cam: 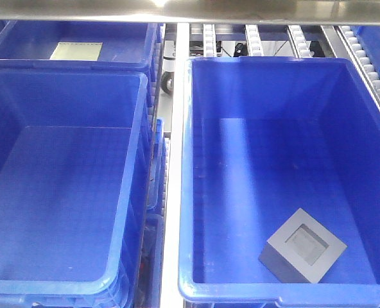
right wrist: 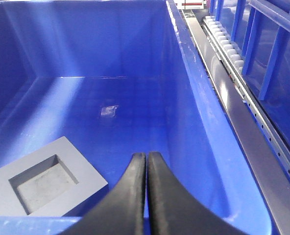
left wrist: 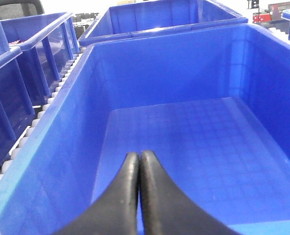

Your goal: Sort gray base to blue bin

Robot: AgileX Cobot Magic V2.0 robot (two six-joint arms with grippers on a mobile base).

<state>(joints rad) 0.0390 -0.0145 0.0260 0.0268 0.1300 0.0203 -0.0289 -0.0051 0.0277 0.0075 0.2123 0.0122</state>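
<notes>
The light gray, matte, cube-like base [cam: 303, 246] is seen lying on the floor of the right-hand deep bright blue plastic bin [cam: 185, 173], near its front wall, recessed window turned upward — so the sorting is judged complete. The right hand [right wrist: 146, 161] is held pressed together above that bin's near rim, nothing pinched. The left hand [left wrist: 139, 161], likewise closed and empty, is poised over a neighbouring blue crate [left wrist: 47, 142].

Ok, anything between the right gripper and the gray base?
Nothing. In the right wrist view only bare blue bin floor separates the shut right gripper from the gray base, which sits low and left of it.
</notes>
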